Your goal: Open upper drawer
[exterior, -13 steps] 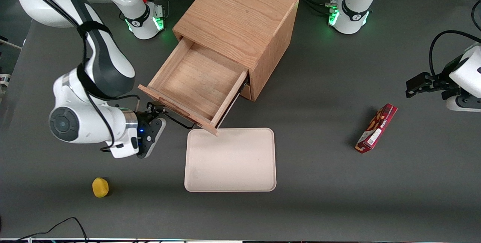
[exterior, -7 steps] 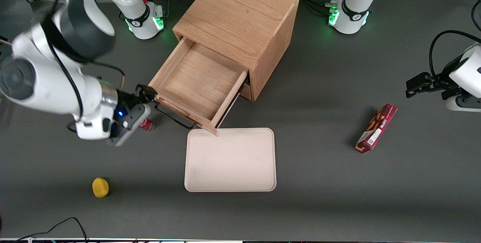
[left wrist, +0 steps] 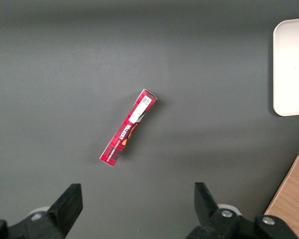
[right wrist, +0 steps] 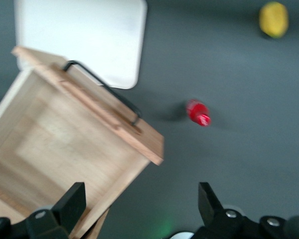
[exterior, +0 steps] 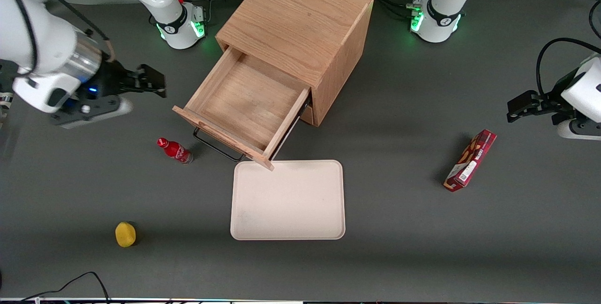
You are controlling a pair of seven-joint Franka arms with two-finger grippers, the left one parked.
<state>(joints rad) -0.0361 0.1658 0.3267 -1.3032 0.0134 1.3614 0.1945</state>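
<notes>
Change: since half a second earlier the gripper (exterior: 152, 81) had left the drawer front and risen away toward the working arm's end of the table, uncovering the red bottle (exterior: 174, 150); the drawer itself had not shifted.
Gripper: hung above bare table, well apart from the handle (exterior: 218, 146), farther from the front camera than the bottle; the wrist view showed its two fingers (right wrist: 70, 206) set wide with nothing between them.
Lemon: the yellow fruit (exterior: 125, 234) lay near the front edge, toward the working arm's end, well apart from everything else.
Bottle: stood just beside the handle's end, not touching it.
Upper drawer: the drawer (exterior: 244, 106) stood pulled well out of the cabinet (exterior: 300, 22), its inside bare, its front corner reaching over the tray's rim.
Handle: black bar along the drawer front, free of any grip.
Tray: the pale tray (exterior: 287, 200) lay nearer the camera than the drawer, nothing on it.
Box: a red carton (exterior: 470, 160) lay toward the parked arm's end.
Progress: judged done; the drawer was open and released. Only the arm's retreat seemed left.
</notes>
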